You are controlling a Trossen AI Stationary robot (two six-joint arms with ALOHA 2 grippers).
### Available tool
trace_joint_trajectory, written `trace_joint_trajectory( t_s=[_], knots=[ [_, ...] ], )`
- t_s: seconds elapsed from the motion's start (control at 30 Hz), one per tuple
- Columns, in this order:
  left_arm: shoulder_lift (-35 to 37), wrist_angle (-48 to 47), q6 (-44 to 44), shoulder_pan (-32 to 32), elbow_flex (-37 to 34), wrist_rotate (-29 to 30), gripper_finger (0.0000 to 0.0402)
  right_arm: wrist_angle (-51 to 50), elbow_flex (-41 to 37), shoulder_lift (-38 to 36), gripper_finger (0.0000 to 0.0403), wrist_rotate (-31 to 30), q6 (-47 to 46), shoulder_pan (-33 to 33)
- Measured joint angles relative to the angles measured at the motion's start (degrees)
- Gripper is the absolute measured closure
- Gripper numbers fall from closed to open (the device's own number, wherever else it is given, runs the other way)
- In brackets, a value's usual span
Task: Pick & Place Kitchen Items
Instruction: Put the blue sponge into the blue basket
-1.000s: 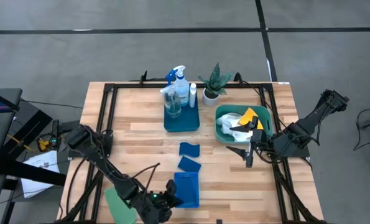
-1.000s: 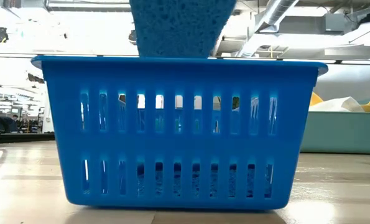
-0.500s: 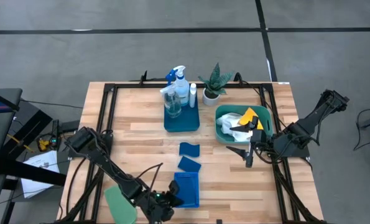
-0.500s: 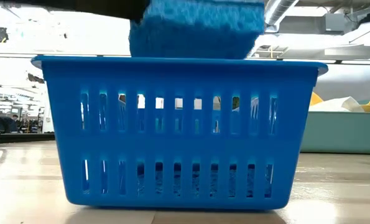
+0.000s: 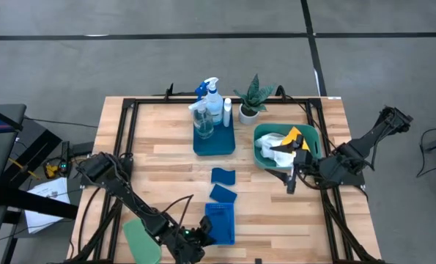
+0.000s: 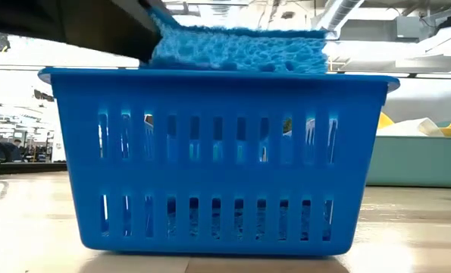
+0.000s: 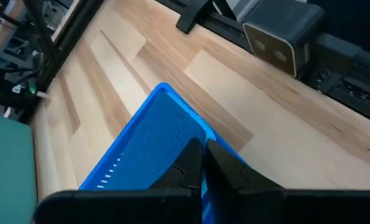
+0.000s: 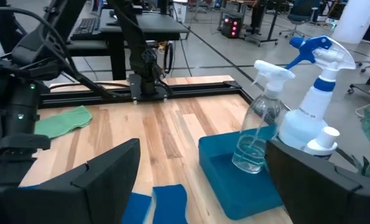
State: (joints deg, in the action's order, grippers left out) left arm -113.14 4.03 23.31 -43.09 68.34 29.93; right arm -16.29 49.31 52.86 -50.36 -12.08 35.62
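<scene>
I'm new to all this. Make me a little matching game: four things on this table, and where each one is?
Things:
1. green cloth
2. spray bottle
3. potted plant
4. yellow cloth

Places:
A. in the teal tub
B. standing in the dark blue tray with other bottles
C. at the table's near left edge, beside the left arm
D. on bare wood between the tray and the tub, at the far edge

Pairs: 1-C, 2-B, 3-D, 4-A

The blue basket (image 6: 217, 163) hides most of the table behind it.
</scene>
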Motion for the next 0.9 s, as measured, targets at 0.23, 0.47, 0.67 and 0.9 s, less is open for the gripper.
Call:
trace_joint_trajectory(
  t_s=[0.23, 0.47, 0.67, 0.9],
  knots=[
    [-0.18, 1.51, -0.18, 0.28, -1.37, 0.40, 0.0401, 0.02, 0.01, 0.75, 0.0067, 2.30, -0.17, -0.92],
    [0.04, 3.77, -0.22, 0.83, -2.52, 0.44, 0.0401, 0.42, 0.01, 1.59, 0.0067, 2.44, -0.15, -1.29],
    [0.04, 3.76, -0.90, 0.81, -2.54, 0.48, 0.0401, 0.51, 0.01, 1.51, 0.0067, 2.40, 0.02, -1.29],
    [0.06, 3.65, -1.27, 0.81, -2.54, 0.48, 0.0400, 0.47, 0.01, 1.51, 0.0067, 2.42, 0.02, -1.29]
  ],
)
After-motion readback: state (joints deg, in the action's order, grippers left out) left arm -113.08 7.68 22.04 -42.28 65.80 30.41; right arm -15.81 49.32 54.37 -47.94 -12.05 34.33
